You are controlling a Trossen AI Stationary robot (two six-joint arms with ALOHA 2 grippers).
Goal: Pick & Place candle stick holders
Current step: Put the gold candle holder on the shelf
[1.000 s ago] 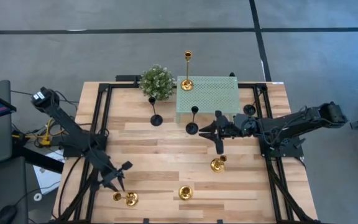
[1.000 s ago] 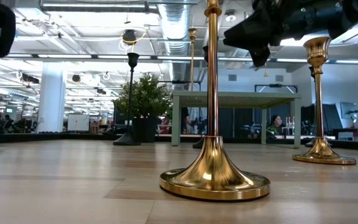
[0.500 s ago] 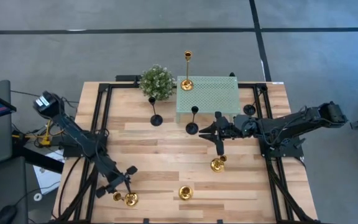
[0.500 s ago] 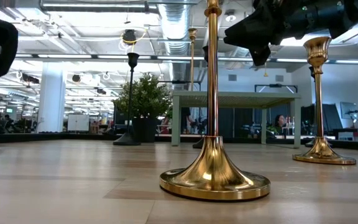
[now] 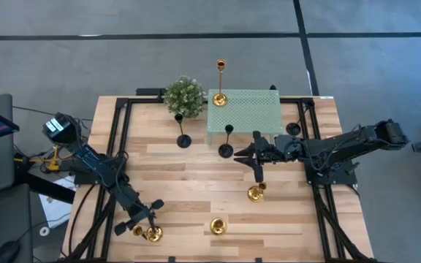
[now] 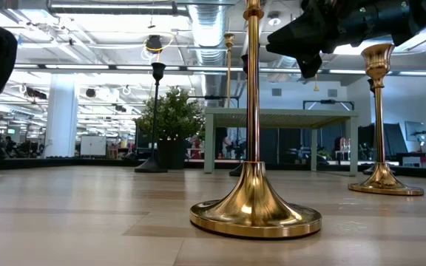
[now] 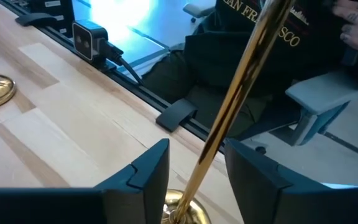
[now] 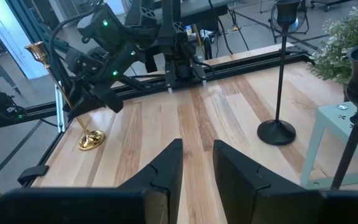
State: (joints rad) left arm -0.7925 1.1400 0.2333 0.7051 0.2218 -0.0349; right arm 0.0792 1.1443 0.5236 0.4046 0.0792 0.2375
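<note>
A gold candle stick holder (image 5: 153, 234) stands on its round base at the table's near left. My left gripper (image 5: 146, 221) is open, with its fingers on either side of the gold stem (image 7: 225, 127) low down, apart from it. Two more gold holders (image 5: 218, 226) (image 5: 256, 193) stand on the table. A tall gold one (image 5: 220, 97) stands on the mint perforated stand (image 5: 247, 109). Two black holders (image 5: 183, 140) (image 5: 226, 150) stand in front of the stand. My right gripper (image 5: 248, 155) hovers open and empty right of centre, above the table.
A round green bushy plant (image 5: 185, 95) stands at the far side, left of the mint stand. Black rails (image 5: 119, 146) run along the table's left and right sides. A person in dark clothing (image 7: 272, 56) sits beyond the table's near edge.
My left gripper has gone toward the table's near edge and a little to the right, toward the near-left gold holder, and now stands around its stem. My right arm has kept still.
</note>
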